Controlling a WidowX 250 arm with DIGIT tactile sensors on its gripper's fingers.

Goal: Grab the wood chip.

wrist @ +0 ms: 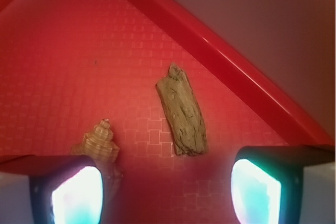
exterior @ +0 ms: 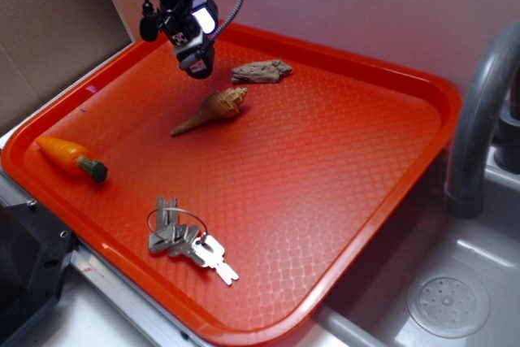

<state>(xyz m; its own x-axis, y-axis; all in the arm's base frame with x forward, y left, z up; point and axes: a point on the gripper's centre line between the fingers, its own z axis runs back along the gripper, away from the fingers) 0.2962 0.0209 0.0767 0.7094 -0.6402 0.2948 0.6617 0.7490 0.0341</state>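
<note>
From the left, the pincer hangs above the far part of the red tray, its jaws set wide and holding nothing. Just right of it in the exterior view the wood chip lies flat near the tray's far rim, with the shell on its near side. In the wrist view the chip runs lengthwise ahead, roughly centred between the two fingers, so the pincer likely needs to advance and drop.

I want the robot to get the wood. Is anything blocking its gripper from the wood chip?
Nothing visible blocks it. The gripper hangs open above the tray, the wood chip lies bare ahead between its fingers, and the seashell sits apart, off to one side.
</note>
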